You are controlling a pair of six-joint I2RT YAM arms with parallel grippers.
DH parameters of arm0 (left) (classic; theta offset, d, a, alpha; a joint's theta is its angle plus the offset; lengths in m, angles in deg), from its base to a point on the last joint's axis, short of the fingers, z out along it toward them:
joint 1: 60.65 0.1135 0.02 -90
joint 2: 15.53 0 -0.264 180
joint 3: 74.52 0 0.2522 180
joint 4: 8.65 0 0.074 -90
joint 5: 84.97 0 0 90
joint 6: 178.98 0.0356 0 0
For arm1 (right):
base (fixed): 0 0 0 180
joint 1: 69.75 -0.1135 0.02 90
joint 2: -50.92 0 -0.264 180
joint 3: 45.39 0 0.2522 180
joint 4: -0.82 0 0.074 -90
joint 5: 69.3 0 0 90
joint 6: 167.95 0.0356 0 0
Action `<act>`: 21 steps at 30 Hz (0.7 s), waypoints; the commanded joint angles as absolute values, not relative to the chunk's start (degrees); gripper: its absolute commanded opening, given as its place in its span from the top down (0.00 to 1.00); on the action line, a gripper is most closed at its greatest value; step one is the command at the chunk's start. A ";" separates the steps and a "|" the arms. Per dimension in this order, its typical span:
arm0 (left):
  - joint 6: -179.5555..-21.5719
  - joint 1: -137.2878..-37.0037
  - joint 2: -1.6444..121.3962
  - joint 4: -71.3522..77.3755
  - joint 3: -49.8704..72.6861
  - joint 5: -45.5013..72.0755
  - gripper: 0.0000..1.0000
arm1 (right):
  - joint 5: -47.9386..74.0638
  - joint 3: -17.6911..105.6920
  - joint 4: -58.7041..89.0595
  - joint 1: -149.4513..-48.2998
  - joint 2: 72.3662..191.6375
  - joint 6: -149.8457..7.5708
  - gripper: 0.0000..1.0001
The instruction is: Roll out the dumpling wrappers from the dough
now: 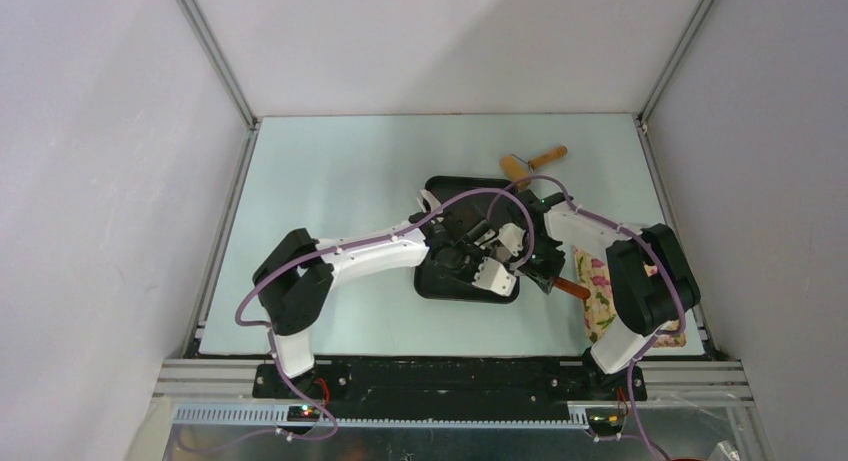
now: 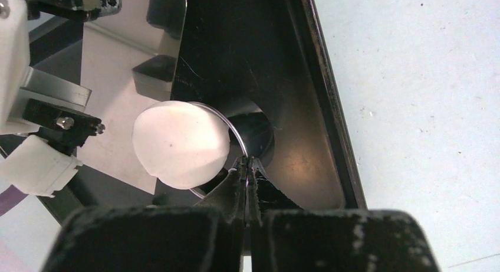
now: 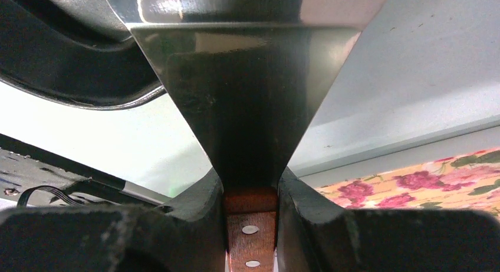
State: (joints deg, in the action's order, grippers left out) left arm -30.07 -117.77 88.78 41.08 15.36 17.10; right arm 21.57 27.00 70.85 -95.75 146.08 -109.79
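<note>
The dough (image 2: 180, 143) is a soft white lump at the mouth of a round steel cup (image 2: 259, 136) that lies tipped over the black tray (image 2: 306, 77). My left gripper (image 2: 248, 166) is shut on the cup's thin rim. My right gripper (image 3: 250, 192) is shut on the wooden handle (image 3: 250, 230) of a steel scraper (image 3: 247, 77), whose blade (image 2: 135, 53) lies just beside and under the dough. In the top view both grippers, the left (image 1: 470, 259) and the right (image 1: 535, 269), meet over the tray (image 1: 440, 286) and hide the dough.
A wooden rolling pin (image 1: 533, 162) lies on the table behind the tray's far right corner. A floral cloth (image 1: 610, 296) lies at the right, under the right arm, and also shows in the right wrist view (image 3: 424, 183).
</note>
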 commanded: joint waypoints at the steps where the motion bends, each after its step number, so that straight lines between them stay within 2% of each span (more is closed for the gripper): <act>1: -30.72 -117.62 85.20 43.04 18.04 18.35 1.00 | 23.50 28.84 70.29 -96.09 145.38 -109.20 1.00; 11: -31.13 -117.72 84.59 44.27 18.63 17.34 1.00 | 22.16 31.38 72.60 -95.80 143.14 -110.43 1.00; 21: -32.06 -117.75 84.47 47.92 21.97 18.66 1.00 | 25.53 31.93 72.71 -97.68 146.23 -110.03 1.00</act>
State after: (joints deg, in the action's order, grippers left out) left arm -31.05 -117.77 87.84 45.85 19.77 17.28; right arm 23.49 29.58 72.21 -96.95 145.62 -109.85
